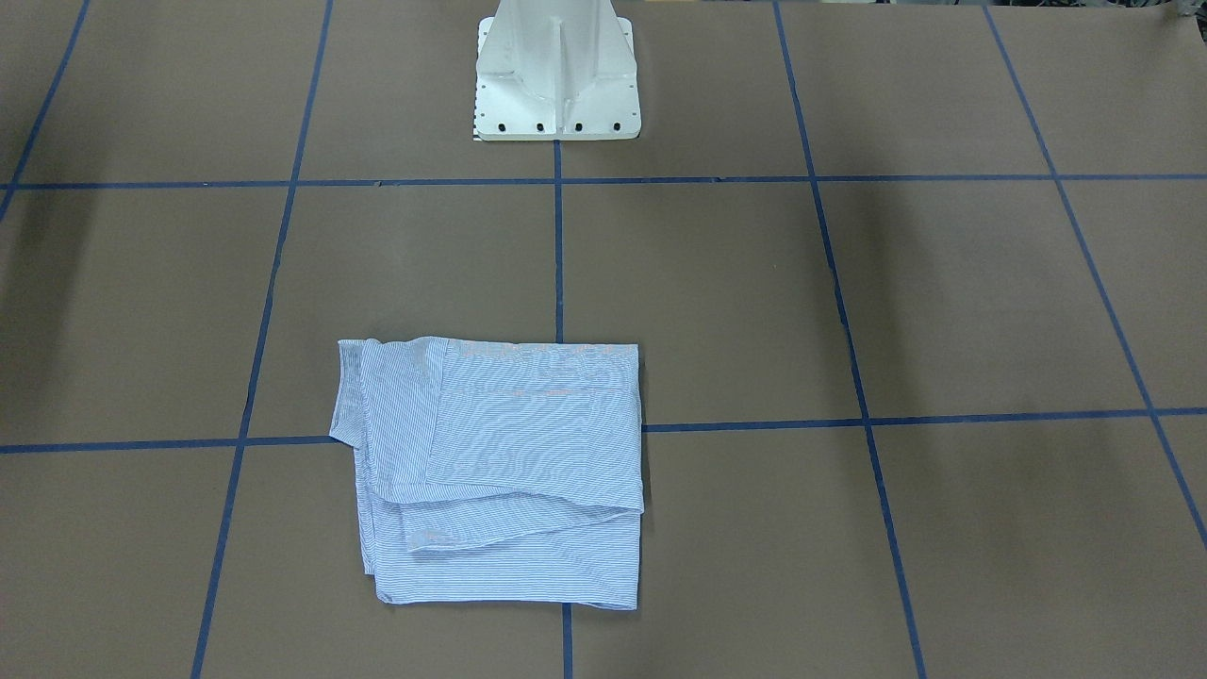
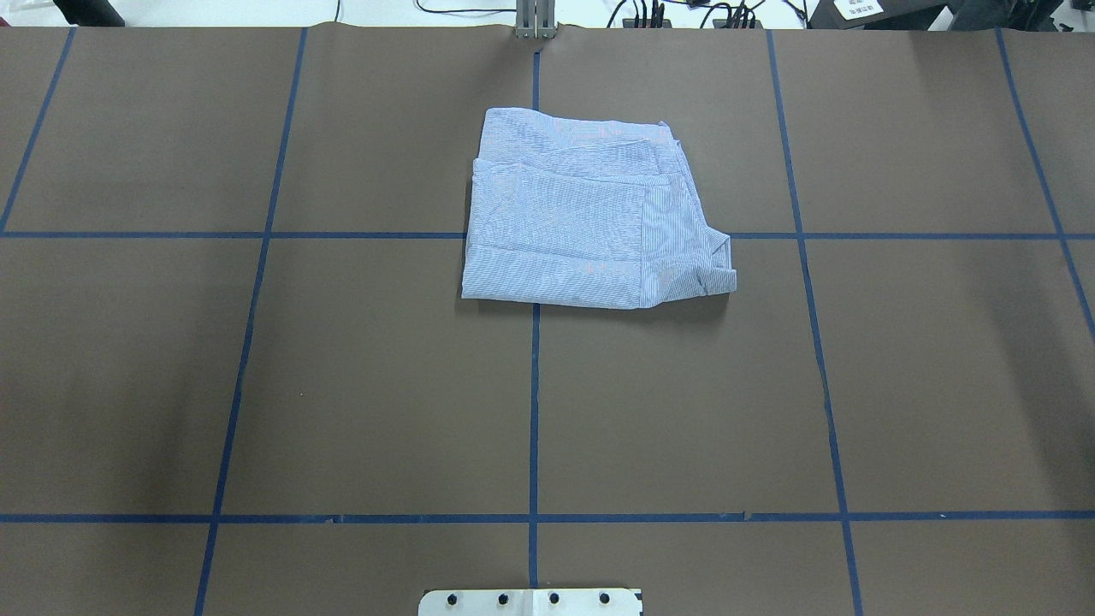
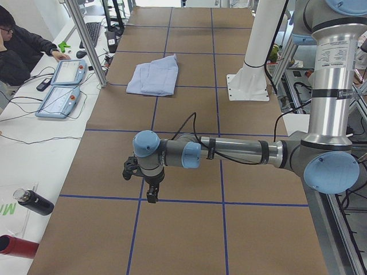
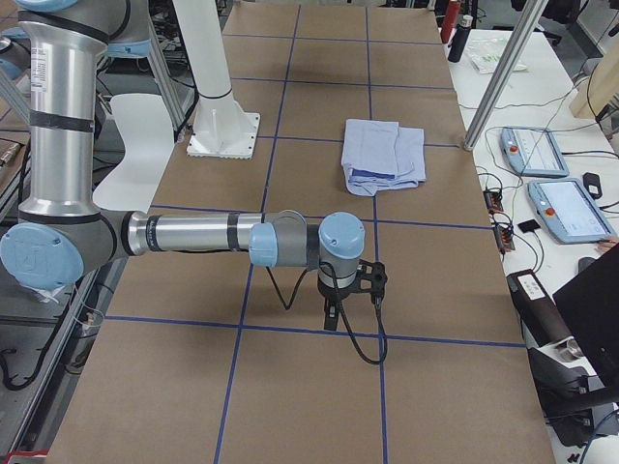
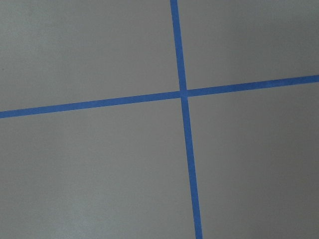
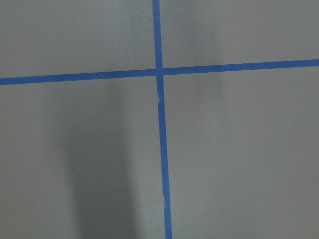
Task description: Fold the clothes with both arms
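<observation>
blue shirt (image 2: 590,214) lies far from left fingers (image 3: 151,195) and right fingers (image 4: 331,314)

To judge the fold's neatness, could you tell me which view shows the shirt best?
The front-facing view: the shirt is largest there, its layered edges plain. The overhead view shows it whole, slightly smaller; both side views show it small and far; the wrist views show only table.
</observation>
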